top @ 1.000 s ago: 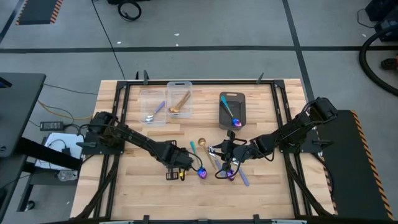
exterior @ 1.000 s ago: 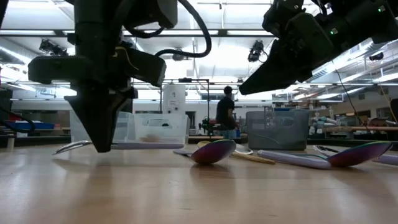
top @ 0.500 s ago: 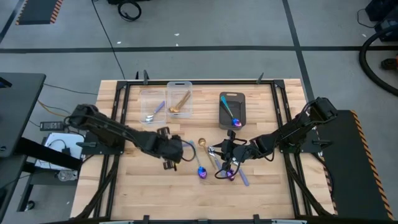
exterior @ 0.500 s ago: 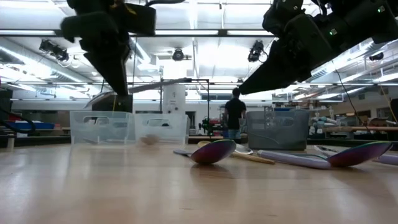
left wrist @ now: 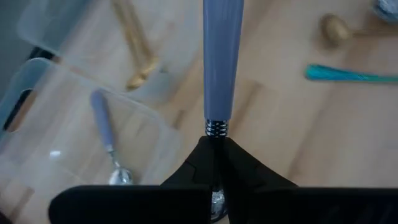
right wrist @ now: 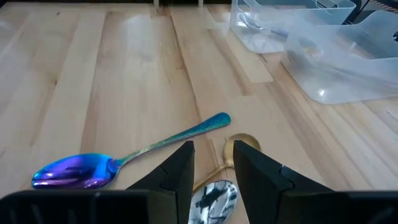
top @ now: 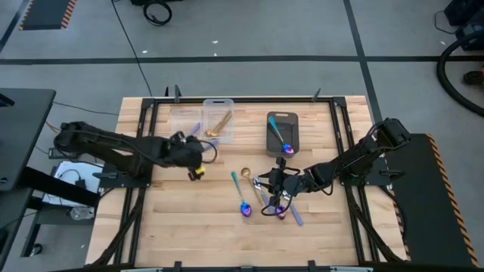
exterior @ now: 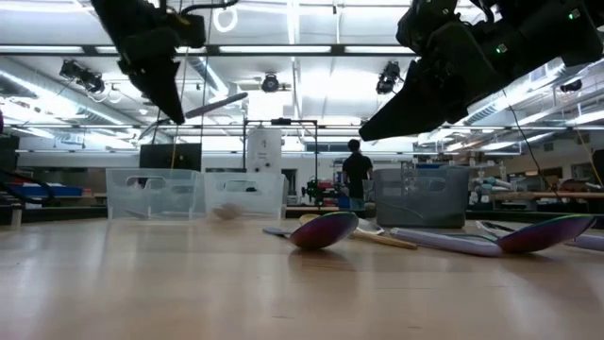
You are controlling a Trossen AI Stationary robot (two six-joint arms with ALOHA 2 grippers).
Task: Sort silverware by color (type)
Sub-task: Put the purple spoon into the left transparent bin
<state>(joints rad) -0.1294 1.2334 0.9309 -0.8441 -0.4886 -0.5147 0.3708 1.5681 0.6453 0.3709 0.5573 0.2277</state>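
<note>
Down at the near middle of the bench (top: 181,227), an iridescent blue-purple spoon (top: 240,196) lies loose on the wood, bowl shining violet, teal handle running away toward the far edge. Just right of it sits the pile (top: 278,202): another blue-purple bowl, a lavender handle and a silver bowl crossing one another. The right gripper (top: 274,183) hangs low over that pile, fingers partly apart; its wrist view shows a silver bowl (right wrist: 214,198) in the gap between them, though whether they touch it I cannot tell. A gold spoon (top: 245,173) lies just beyond.

The left gripper (top: 193,153), up off the bench left of centre, is clamped tight on a lavender-handled spoon (left wrist: 221,68), the pale handle sticking straight out past a ribbed silver collar.

Toward the far edge, two clear bins (top: 177,114): one with a silver, lavender-handled spoon (top: 187,136), the other with gold (top: 219,125). To their right, the dark grey bin (top: 295,128) holds a blue-purple spoon (top: 281,140).
</note>
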